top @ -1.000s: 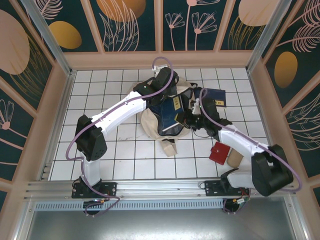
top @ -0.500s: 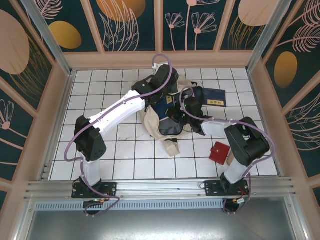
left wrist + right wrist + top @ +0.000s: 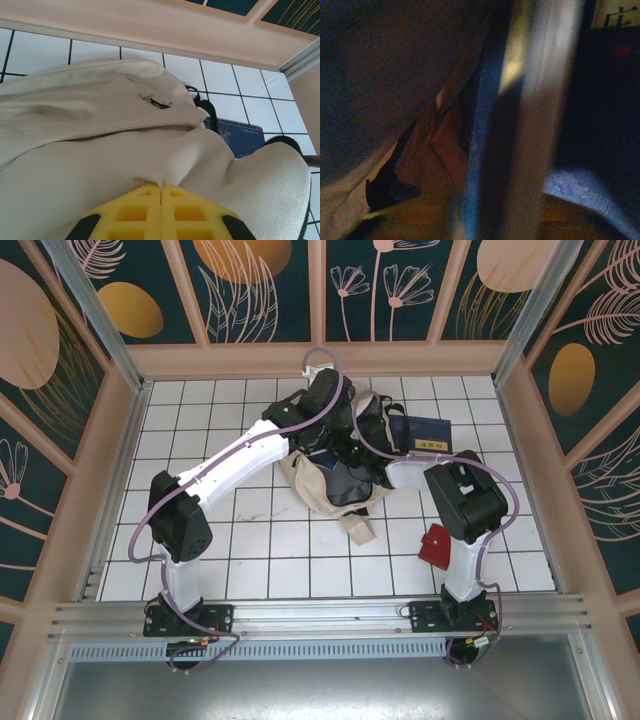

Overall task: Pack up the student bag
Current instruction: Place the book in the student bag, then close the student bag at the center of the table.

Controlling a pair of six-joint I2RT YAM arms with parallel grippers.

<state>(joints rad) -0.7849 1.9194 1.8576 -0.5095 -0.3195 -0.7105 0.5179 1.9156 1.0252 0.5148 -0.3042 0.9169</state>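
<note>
So the student bag [image 3: 303, 472] is slumped in the middle of the white tiled table [image 3: 200, 420], toward the back wall, mouth gaping open. The left gripper [image 3: 161, 196] has its 2 yellow pads [image 3: 132, 210] pressed together with a fold of the bag's beige canvas pinched between them, up at the far rim.

The right gripper [image 3: 358, 448] is poked down into the opening. Its wrist view is dark and smeary, with a blurry pale edge running top to bottom, and honestly I can't tell if that claw is apart or together.

1 navy book [image 3: 425, 433] lies just right of the bag, and a red wallet [image 3: 437, 546] sits nearer the right arm's base.
</note>
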